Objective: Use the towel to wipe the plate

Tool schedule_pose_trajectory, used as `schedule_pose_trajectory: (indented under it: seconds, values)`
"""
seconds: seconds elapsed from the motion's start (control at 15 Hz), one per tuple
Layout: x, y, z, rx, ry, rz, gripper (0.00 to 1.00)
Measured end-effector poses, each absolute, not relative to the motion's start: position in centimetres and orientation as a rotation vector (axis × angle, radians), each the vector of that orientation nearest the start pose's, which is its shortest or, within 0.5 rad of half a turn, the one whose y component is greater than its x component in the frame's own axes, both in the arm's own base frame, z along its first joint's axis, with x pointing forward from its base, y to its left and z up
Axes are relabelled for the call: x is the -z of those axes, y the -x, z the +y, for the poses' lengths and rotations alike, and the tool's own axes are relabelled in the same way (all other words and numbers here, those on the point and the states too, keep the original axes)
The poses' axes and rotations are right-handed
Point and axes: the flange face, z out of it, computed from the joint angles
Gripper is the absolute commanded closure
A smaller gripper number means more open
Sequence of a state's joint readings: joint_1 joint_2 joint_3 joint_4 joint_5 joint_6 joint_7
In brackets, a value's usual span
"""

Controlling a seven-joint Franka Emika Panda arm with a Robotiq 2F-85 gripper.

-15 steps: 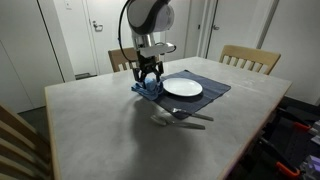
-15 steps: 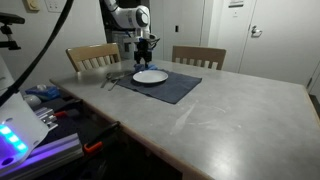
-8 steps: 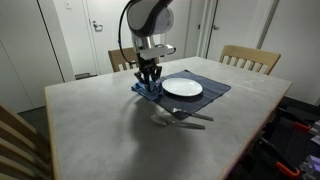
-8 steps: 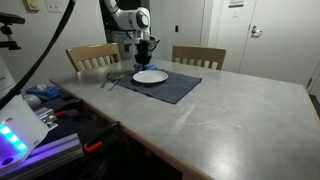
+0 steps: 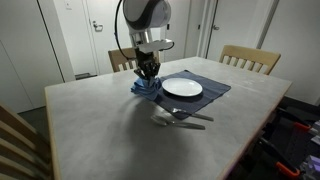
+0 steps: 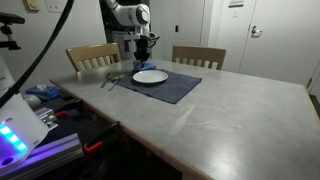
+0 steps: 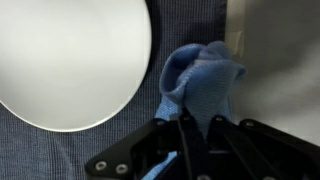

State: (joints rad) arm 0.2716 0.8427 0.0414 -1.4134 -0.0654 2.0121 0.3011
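Wrist view: a crumpled light-blue towel point(image 7: 200, 80) sits bunched on a dark blue placemat point(image 7: 60, 150), just beside the rim of a round white plate point(image 7: 70, 60), with a thin strip of placemat showing between them. The plate is the only dish in sight, and its face shows plain white. The gripper point(image 7: 197, 135) enters from the bottom edge, its two black fingers point(image 7: 183, 135) drawn close together with a fold of the towel pinched between them (a scrap of blue also shows lower down, by the gripper body). Pale table point(image 7: 275, 50) surface appears at the upper right, past the placemat's edge. In an exterior view the arm reaches straight down, and the gripper point(image 5: 148, 72) stands over the towel point(image 5: 147, 88) at the placemat's end, with the plate point(image 5: 183, 88) next to it at the mat's centre. Cutlery point(image 5: 180, 118) lies at the placemat's corner, one piece partly on the mat. Wooden chairs point(image 5: 250, 58) stand at the table's far side.
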Motion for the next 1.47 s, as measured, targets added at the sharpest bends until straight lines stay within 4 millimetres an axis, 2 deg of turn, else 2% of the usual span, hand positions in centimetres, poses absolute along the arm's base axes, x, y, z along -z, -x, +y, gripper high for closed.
schedule_pose_trajectory:
  seconds: [0.4, 0.87, 1.13, 1.47]
  values:
    - [-21.7, -66.6, 21.8, -0.462, 3.186, -0.276, 0.97]
    - [-26.5, -66.3, 21.0, -0.479, 3.188, -0.428, 0.97]
    - [-27.4, -65.9, 18.6, -0.530, 3.193, -0.456, 0.97]
    - [-26.0, -65.3, 13.4, -0.630, 3.141, -0.546, 0.97]
